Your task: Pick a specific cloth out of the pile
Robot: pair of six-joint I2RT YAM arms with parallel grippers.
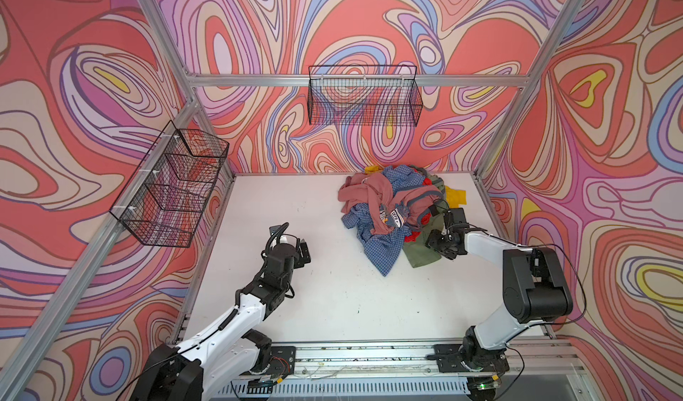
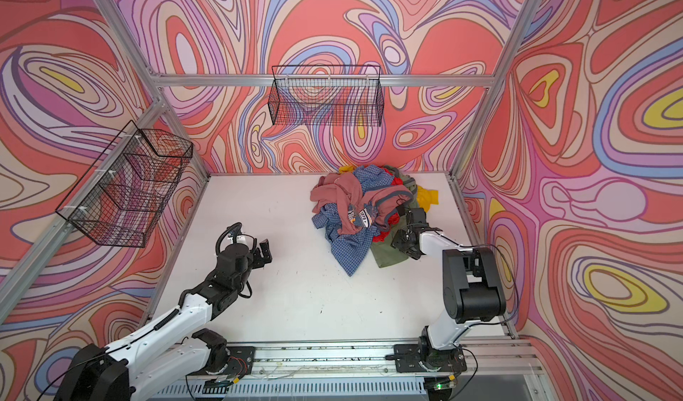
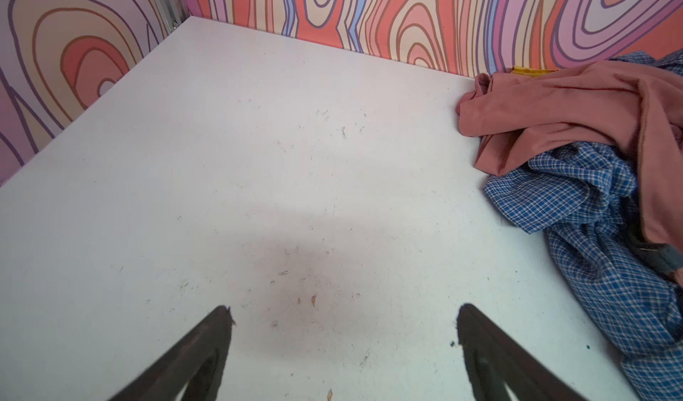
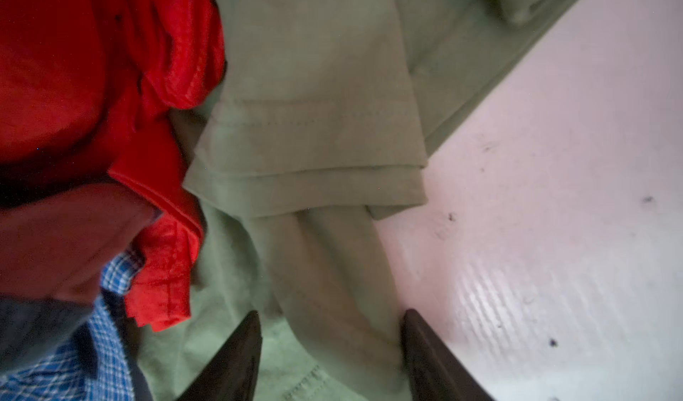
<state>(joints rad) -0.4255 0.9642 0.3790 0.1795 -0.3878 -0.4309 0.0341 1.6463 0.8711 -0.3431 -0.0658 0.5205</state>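
Step in hand, by my reading: the grasp. The right gripper is down at the near right edge of the pile, on the cloth, the plain green piece that spills from under the heap onto the table. In the right wrist view its jaws stand part-way in with a raised fold of green between them, one tip on fabric, the other at the fold's edge beside bare table. I cannot tell whether they bite yet. A red garment touches the green just beside the fold but is not between the jaws. The blue shirt and pink top sit over the heap farther in, and much of the green looks buried under them. The left gripper is spread wide, holds nothing, and hovers over bare table well apart from the pile. The next move calls for a firm pinch on green alone, then a slow draw outward. The load on top may drag the fold loose, or the red hem may come along. There are two wire baskets on the walls, the side basket and the back basket. The back one looks empty. So does the side one, though the busy wall pattern behind its mesh leaves some doubt.
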